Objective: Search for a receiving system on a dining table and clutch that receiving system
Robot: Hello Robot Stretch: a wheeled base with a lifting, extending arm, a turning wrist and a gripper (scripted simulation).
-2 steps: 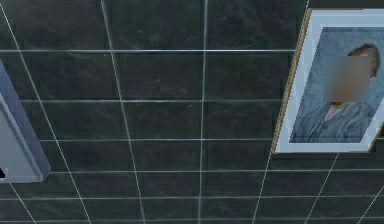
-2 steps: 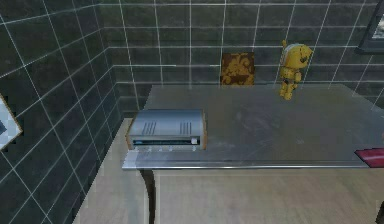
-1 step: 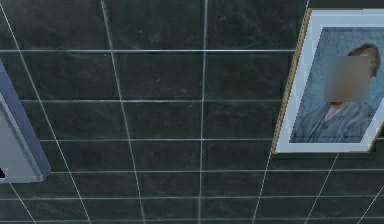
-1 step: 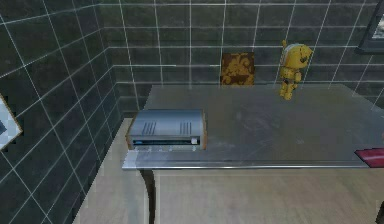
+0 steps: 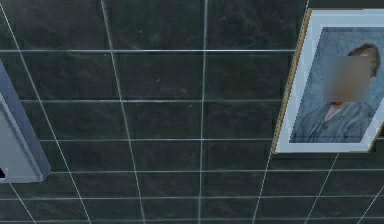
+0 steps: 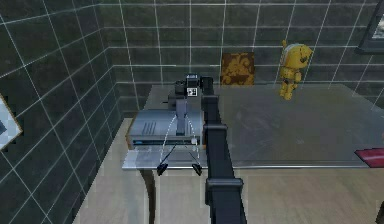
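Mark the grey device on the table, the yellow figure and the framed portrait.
grey device (image 6: 149, 127): arm side view, its top face.
yellow figure (image 6: 292, 70): arm side view, its body.
framed portrait (image 5: 322, 122): forward view, its lower canvas.

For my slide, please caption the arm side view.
Arm reaching over a grey table, gripper at a grey box-shaped device; a yellow figure stands beyond.

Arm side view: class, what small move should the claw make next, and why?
Probably a slight lowering of the claw onto the grey flat device: it shows against that device at the end of the table, and I cannot tell whether it holds anything.
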